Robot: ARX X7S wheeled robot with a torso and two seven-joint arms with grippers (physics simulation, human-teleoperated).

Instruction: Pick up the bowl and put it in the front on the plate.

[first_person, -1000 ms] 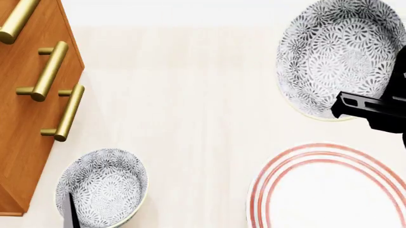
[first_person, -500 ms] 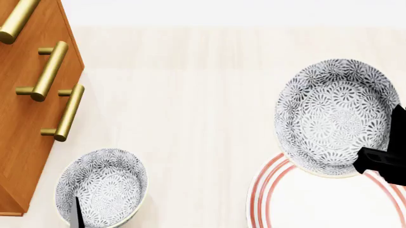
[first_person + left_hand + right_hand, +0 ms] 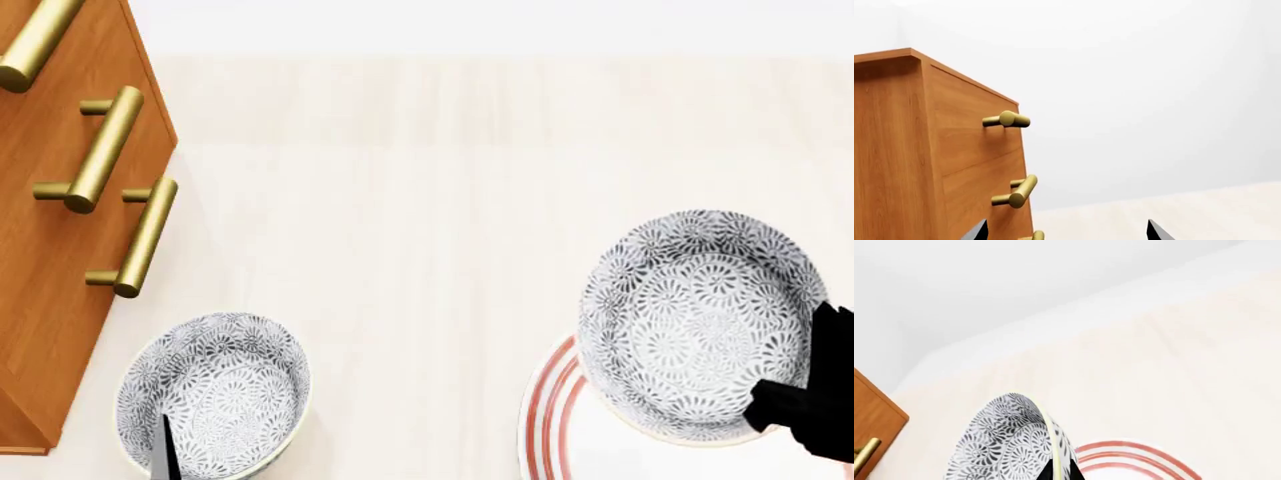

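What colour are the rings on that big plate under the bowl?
Red: concentric rings near the rim of the white plate, seen best in the head view.

Wooden cabinet (image 3: 934, 150) with brass handles (image 3: 1017, 190) on pale tabletop (image 3: 1174, 215).

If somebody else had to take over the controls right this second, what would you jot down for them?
Right end effector: shut on the rim of the bowl, holding it partly over the plate.
Left end effector: open and empty, facing the wooden cabinet; in the head view its tip shows over the second bowl.
Done: bowl picked up and brought to the plate.
Left: centre it over the plate, lower it, let go, pull the arm away.
I cannot tell whether the bowl already touches the plate.
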